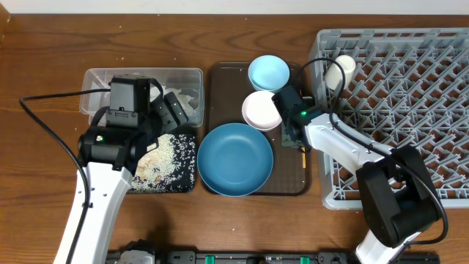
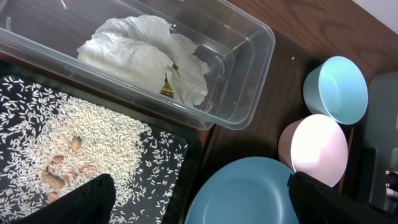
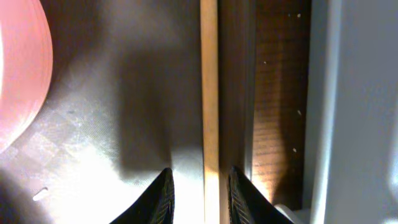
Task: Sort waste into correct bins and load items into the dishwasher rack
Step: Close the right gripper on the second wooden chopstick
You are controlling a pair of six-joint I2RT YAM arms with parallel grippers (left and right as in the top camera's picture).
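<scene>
The large deep-blue bowl (image 1: 234, 159) (image 2: 249, 193), the light-blue bowl (image 1: 268, 72) (image 2: 336, 87) and the white pink-rimmed bowl (image 1: 261, 110) (image 2: 314, 149) stand on the brown serving tray. The white cup (image 1: 343, 67) sits in the far left corner of the grey rack (image 1: 410, 110). Tissue (image 2: 149, 56) and a yellow-green wrapper (image 2: 169, 87) lie in the clear tub (image 1: 187, 77). Rice (image 2: 81, 137) covers the black tray (image 1: 183, 180). My left gripper (image 1: 170, 111) (image 2: 199, 186) hangs wide open over the clear tub's near right corner. My right gripper (image 1: 292, 130) (image 3: 200, 177) straddles a thin pale wooden strip (image 3: 209, 93) without touching it.
The brown serving tray (image 1: 220, 81) lies between the bins and the rack. A narrow band of bare table (image 3: 273, 124) separates its right edge from the rack wall (image 3: 354, 112). The pink-rimmed bowl's side (image 3: 18, 74) is just left of my right gripper.
</scene>
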